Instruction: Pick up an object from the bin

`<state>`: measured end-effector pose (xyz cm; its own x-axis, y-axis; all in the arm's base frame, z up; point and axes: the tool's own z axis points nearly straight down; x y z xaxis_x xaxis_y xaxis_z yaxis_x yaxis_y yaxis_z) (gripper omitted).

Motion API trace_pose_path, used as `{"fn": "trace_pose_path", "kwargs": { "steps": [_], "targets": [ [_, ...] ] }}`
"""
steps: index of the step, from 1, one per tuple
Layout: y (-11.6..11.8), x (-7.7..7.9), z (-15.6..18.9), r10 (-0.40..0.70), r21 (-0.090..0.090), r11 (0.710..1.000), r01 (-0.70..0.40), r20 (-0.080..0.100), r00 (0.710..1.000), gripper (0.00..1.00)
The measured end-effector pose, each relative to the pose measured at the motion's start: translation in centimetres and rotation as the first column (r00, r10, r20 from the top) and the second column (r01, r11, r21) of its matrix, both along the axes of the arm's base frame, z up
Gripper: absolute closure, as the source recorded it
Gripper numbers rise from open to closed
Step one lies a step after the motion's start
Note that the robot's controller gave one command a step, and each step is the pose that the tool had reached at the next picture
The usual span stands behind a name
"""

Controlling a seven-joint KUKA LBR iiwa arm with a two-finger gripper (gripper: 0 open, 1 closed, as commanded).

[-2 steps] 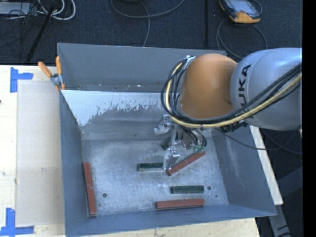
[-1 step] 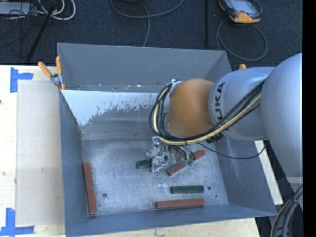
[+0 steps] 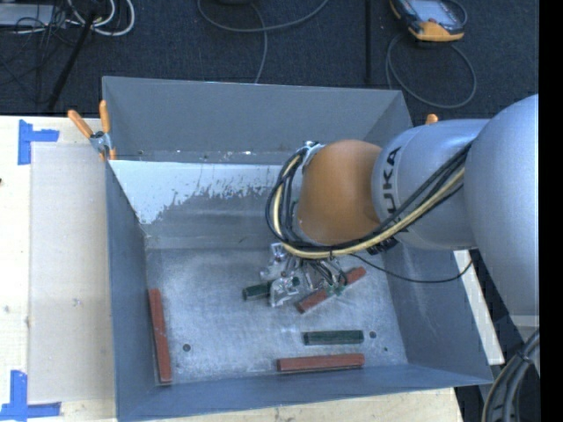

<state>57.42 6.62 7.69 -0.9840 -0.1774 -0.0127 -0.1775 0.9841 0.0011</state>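
The gripper [image 3: 287, 287] sat low between a short dark-green bar [image 3: 256, 293] and a slanted red-brown bar [image 3: 314, 301] — seemingly placed to grasp one — whether open or shut was unclear.

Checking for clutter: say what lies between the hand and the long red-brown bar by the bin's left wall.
Camera view: a small dark green piece beside the hand, then bare bin floor.

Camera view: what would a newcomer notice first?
The big silver arm with its orange cover comes in from the right over the middle of the grey bin. Its hand is down at the floor, beside a short dark green bar and a tilted reddish-brown bar. Three more bars lie apart: a long reddish one by the left wall, a green one and a reddish one near the front.
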Motion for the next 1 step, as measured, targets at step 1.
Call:
{"fn": "trace_pose_path", "kwargs": {
  "steps": [1],
  "targets": [
    [-1.69,0.13,12.94,0.093,-0.002,0.996,-0.093,-0.011,0.996,1.0]
  ]
}}
